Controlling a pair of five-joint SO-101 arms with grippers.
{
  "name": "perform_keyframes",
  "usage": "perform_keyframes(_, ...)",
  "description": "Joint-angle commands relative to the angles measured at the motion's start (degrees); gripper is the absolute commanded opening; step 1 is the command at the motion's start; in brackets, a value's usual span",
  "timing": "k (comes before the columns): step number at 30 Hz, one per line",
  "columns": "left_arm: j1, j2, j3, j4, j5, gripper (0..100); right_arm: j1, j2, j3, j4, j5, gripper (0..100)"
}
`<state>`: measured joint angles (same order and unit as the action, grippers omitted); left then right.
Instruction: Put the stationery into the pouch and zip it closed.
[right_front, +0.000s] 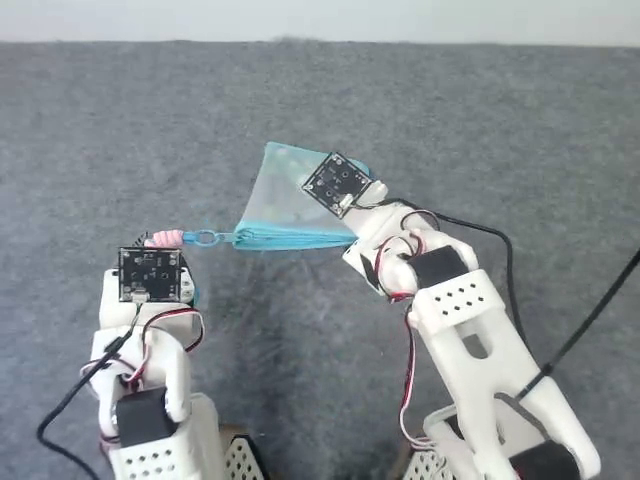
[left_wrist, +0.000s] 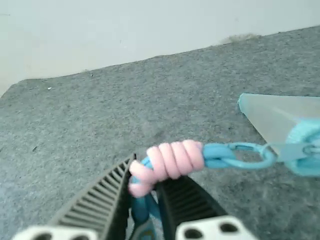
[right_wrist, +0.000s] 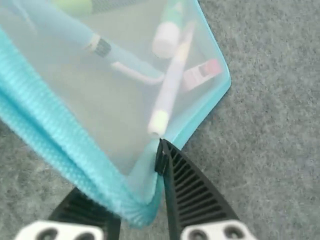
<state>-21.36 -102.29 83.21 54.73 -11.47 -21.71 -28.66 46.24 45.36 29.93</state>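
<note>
Hands are set at opposite ends of the pouch (right_front: 285, 200), an arrangement best understood as a tug against an anchor. The left hand (left_wrist: 145, 187) is pressed together on the pink-wrapped pull (left_wrist: 172, 160), which is linked through a blue ring (left_wrist: 245, 154) to the end of the zip band (right_front: 295, 240). The pull is gripped rather than the zip itself, presumably because its thick wrapping gives the ribbed fingers (left_wrist: 100, 205) something to bite on. The right hand (right_wrist: 142, 195) is clamped on the opposite corner of the pouch, with the translucent film and woven edge caught between its two fingers. The pouch is thus braced and should not be dragged across the grey bench (right_front: 300, 100) when the pull is drawn. Between the two grips the zip band is stretched into a nearly straight line in the high view, while the rest of the pouch is fanned out away from the arms. The stationery (right_wrist: 170, 85), several pens and a small red-marked item, can be made out inside through the film. With the ring and pull drawn out past the band's left end, the zip is judged to be closed or very nearly so. The last stretch of the seam cannot be verified.
</note>
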Motion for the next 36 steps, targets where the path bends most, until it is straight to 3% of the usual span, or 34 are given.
perform_keyframes(1, -1.4, 0.5, -2.2, -3.3, -0.1, 1, 9.6, 0.0, 0.8, 0.5, 1.4, 0.6)
perform_keyframes(3, 4.8, 0.3, 0.8, -3.4, 0.0, 4, 9.3, 0.0, 0.8, 0.6, 1.1, 0.6)
perform_keyframes(7, 13.9, 0.2, 4.7, -3.5, 0.0, 19, 8.7, -0.5, -0.7, 4.7, 1.1, 2.3)
perform_keyframes(9, 14.7, 0.3, 5.0, -3.5, 0.1, 23, 8.8, -0.6, -1.7, 6.2, 0.4, 8.1)
perform_keyframes(16, 14.9, 0.3, 5.0, -3.3, 0.1, 20, 7.7, -0.6, -1.8, 6.8, -4.7, 31.2)
perform_keyframes(22, 18.6, 0.4, 5.1, -3.1, 3.9, 21, 6.4, -0.6, -1.8, 6.8, -7.6, 38.3)
perform_keyframes(28, 19.6, 0.2, 3.5, 1.1, 3.9, 36, 3.8, -0.5, -1.8, 8.6, -7.8, 38.8)
perform_keyframes(31, 19.3, 0.2, 1.5, 4.0, 3.8, 32, 2.8, -0.6, -1.8, 9.3, -7.9, 38.8)
perform_keyframes(36, 19.5, 0.2, 0.7, 4.3, 3.8, 6, 2.6, -0.2, -2.0, 9.3, -8.0, 38.8)
